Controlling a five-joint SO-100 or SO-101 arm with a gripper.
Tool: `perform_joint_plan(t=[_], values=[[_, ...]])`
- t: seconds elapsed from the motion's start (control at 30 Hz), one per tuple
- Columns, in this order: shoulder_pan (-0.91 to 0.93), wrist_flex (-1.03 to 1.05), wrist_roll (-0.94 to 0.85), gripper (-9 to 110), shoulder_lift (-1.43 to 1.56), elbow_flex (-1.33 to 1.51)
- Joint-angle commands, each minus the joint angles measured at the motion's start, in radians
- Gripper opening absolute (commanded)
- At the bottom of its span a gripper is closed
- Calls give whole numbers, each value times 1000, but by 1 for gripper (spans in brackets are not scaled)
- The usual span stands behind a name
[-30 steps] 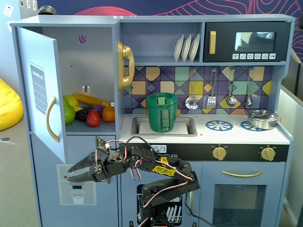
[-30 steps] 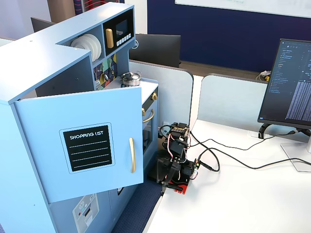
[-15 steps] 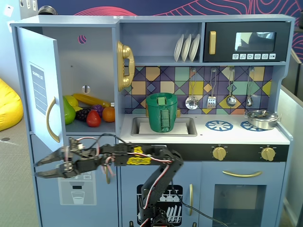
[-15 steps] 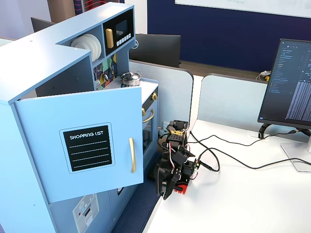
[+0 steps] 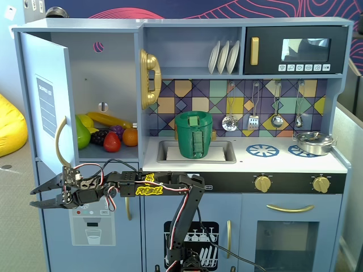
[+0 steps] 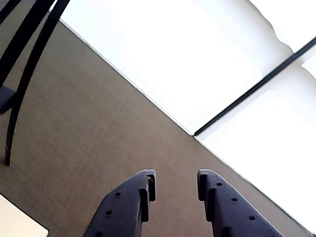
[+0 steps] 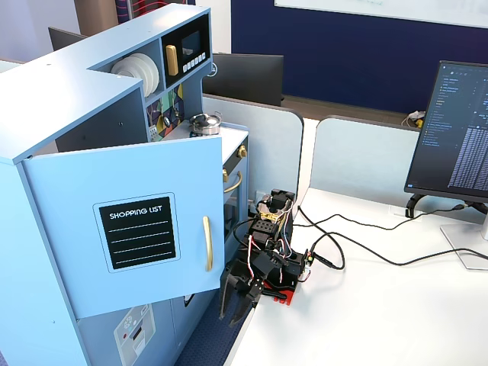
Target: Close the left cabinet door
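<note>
The claw (image 5: 35, 195) hangs released, its two black fingers (image 6: 148, 185) spread apart with nothing between them, touching nothing. Just above and behind it, the left cabinet door (image 7: 130, 229) stands swung wide open, gold handle (image 5: 59, 141) outward.

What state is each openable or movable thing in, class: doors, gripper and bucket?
left cabinet door: swung wide open, fruit showing inside.
microwave door: shut.
oven door: shut.
dishwasher door: shut.
gripper: open, holding nothing, below the open door's handle.
green bucket: upright in the sink.
</note>
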Motion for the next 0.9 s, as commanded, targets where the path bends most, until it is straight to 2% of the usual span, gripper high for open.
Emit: perform_joint_plan(t=[0.0,0.23,0.7,0.87], values=[[57,-34,-8,0,92,17],[181,-35,-31,0,192,104],[687,-172,-20,0,227,163],[784,-230,-5,0,187,150]])
